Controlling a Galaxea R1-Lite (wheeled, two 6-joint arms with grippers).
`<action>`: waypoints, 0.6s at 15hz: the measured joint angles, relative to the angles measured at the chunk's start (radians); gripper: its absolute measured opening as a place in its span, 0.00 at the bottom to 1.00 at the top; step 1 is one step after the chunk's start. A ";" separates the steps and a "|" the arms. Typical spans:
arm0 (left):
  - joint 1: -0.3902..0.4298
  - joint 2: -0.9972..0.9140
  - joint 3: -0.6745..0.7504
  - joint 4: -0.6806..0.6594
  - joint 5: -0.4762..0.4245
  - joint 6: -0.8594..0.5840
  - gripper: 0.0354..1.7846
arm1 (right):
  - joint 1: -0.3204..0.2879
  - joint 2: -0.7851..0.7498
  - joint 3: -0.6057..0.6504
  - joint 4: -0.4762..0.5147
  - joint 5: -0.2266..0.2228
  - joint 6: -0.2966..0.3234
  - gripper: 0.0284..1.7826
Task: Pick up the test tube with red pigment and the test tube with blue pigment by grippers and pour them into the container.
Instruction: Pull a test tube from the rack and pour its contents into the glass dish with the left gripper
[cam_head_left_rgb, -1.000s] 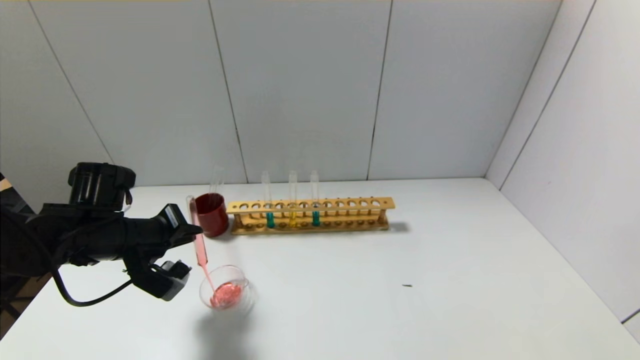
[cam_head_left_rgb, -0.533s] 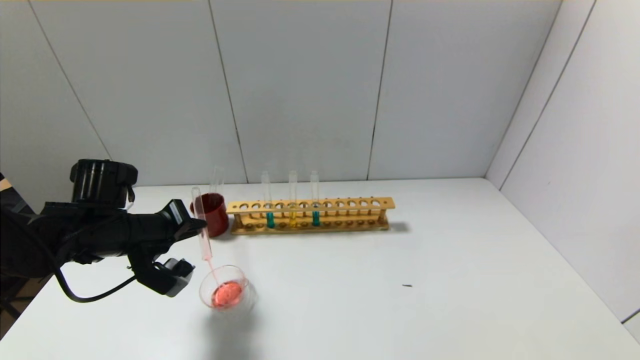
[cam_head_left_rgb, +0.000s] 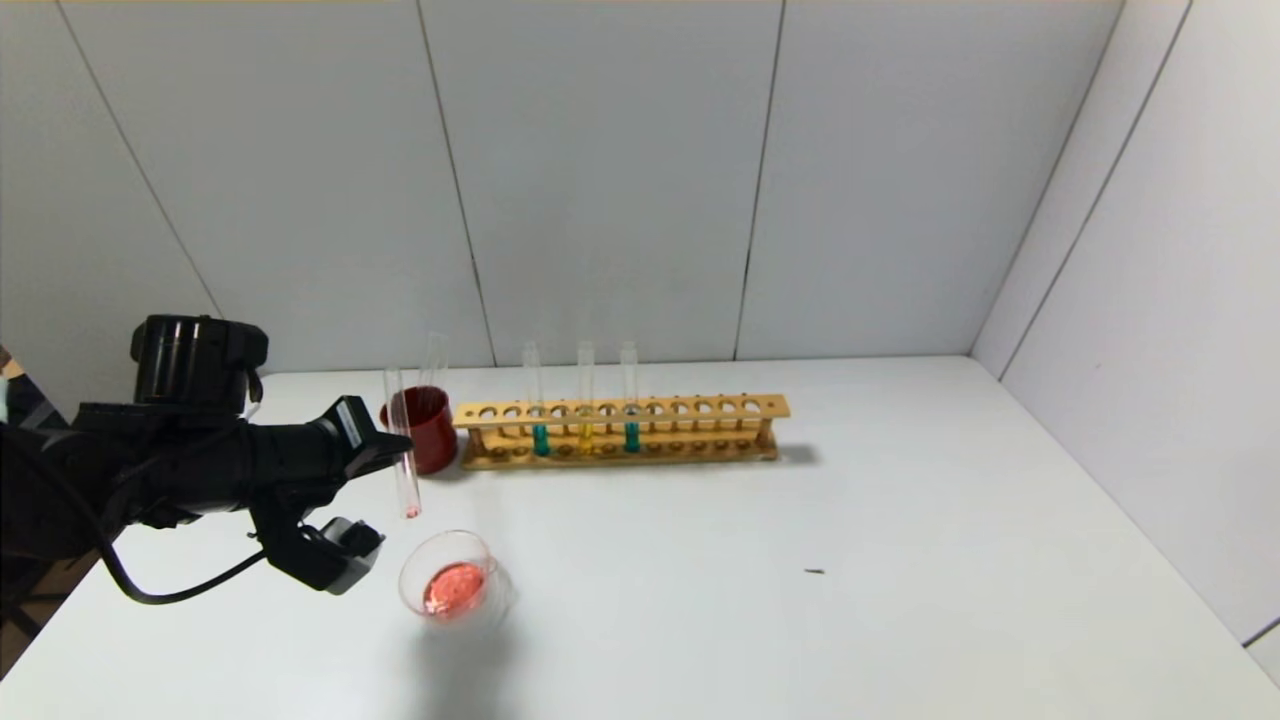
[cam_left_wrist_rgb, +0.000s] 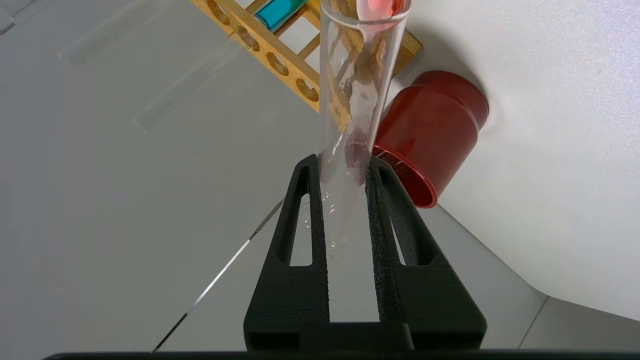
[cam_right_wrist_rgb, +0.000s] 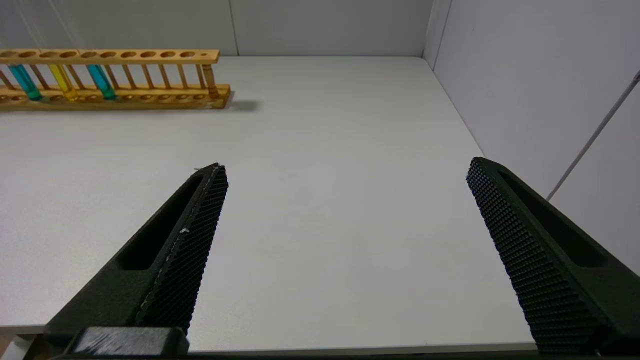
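My left gripper (cam_head_left_rgb: 398, 458) (cam_left_wrist_rgb: 344, 162) is shut on the test tube with red pigment (cam_head_left_rgb: 402, 445) (cam_left_wrist_rgb: 357, 75). The tube hangs mouth down and almost upright, nearly empty, with a red trace at its mouth. That mouth is a little above and behind-left of the container (cam_head_left_rgb: 455, 585), a clear glass dish holding red liquid. Two tubes with teal-blue liquid (cam_head_left_rgb: 540, 437) (cam_head_left_rgb: 631, 435) stand in the wooden rack (cam_head_left_rgb: 700, 425); either could be the test tube with blue pigment. My right gripper (cam_right_wrist_rgb: 347, 165) shows only in its wrist view, open over bare table at the right.
A dark red cup (cam_head_left_rgb: 424, 432) stands just left of the rack with a clear tube leaning in it. A yellow-liquid tube (cam_head_left_rgb: 585, 435) sits between the teal ones. A small dark speck (cam_head_left_rgb: 814, 571) lies on the white table (cam_head_left_rgb: 800, 620). Grey walls close off the back and right.
The red stream into the dish has stopped. My left gripper has lifted the emptied tube up and slightly back, so its mouth now hangs clear of the dish rim.
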 joint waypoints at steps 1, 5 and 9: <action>0.000 -0.001 0.000 0.000 0.000 0.000 0.15 | 0.000 0.000 0.000 0.000 0.000 0.000 0.98; 0.000 -0.006 -0.008 -0.018 -0.005 0.067 0.15 | 0.000 0.000 0.000 0.000 0.000 0.000 0.98; 0.000 -0.009 -0.003 -0.017 -0.009 0.080 0.15 | 0.000 0.000 0.000 0.000 0.000 0.000 0.98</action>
